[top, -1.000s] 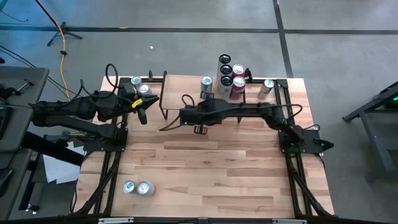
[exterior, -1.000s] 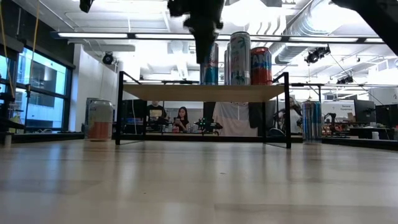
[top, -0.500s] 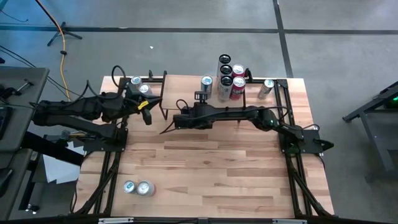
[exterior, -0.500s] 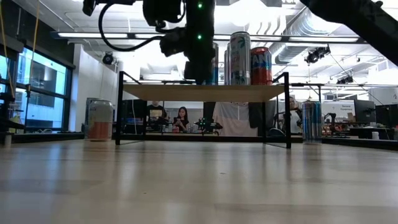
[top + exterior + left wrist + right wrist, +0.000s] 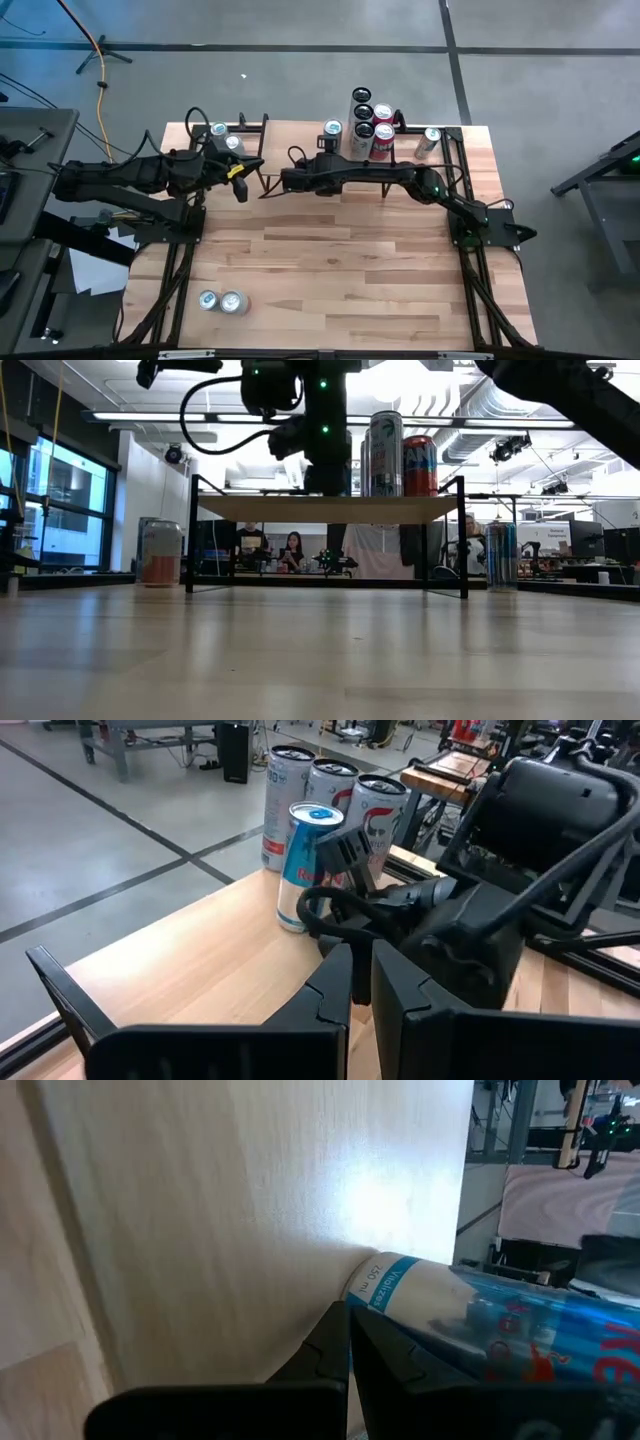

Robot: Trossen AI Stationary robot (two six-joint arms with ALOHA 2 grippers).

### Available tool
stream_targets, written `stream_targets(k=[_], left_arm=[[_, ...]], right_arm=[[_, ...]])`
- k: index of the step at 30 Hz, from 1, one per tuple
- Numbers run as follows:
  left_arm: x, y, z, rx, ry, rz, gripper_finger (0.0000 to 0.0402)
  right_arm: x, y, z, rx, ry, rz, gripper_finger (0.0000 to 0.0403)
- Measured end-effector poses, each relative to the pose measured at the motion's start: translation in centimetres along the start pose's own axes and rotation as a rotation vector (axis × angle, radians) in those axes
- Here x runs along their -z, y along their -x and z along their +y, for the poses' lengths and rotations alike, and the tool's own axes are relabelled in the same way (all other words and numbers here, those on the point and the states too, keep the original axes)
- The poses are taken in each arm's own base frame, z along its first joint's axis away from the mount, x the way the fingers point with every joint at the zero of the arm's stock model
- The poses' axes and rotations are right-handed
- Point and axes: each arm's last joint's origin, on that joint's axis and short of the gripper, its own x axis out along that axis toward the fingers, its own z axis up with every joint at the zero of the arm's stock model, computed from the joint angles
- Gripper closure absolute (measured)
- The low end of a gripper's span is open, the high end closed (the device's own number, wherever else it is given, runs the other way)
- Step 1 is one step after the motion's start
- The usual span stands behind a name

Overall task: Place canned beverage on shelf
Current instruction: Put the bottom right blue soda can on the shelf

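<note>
The shelf [image 5: 285, 140] stands at the table's far side. On its plank top stand a blue canned beverage [image 5: 332, 128] and several taller cans [image 5: 372, 122]. My right gripper [image 5: 323, 144] is shut, slanting down toward the far edge, low over the plank. Its tips [image 5: 343, 1320] are right at the blue can's foot [image 5: 372, 1277]. In the low view it hangs in front of that can [image 5: 326, 472]. My left gripper [image 5: 240, 188] is shut and empty, hovering off the shelf's left end [image 5: 352, 970]. My right gripper's shut fingertips [image 5: 338, 1320] come from the near side, slanting down, to the bottom rim of the upright blue can [image 5: 365, 1283]. I cannot tell whether they touch it. The can stands on the plank.
Two cans [image 5: 225, 137] stand on the table left of the shelf. One can [image 5: 430, 137] stands to the shelf's right, and two [image 5: 220, 301] stand near the front left corner. The wide middle of the tabletop [image 5: 340, 270] is bare wood. People sit in the room beyond.
My right gripper has come down and toward the table's far edge, tipping up nearer to level, until it is close to the blue can on the shelf. It stays shut. The blue can has not moved.
</note>
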Motion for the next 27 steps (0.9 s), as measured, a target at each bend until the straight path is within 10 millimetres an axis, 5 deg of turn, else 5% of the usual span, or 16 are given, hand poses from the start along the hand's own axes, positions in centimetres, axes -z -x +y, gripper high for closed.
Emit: stream_targets(k=[27], left_arm=[[0.2,-0.5,-0.3,0.004,-0.012,0.021,0.0401]], right_arm=[[0.5,-3.9,-3.4,-0.003,-0.123,0.068,0.0403]])
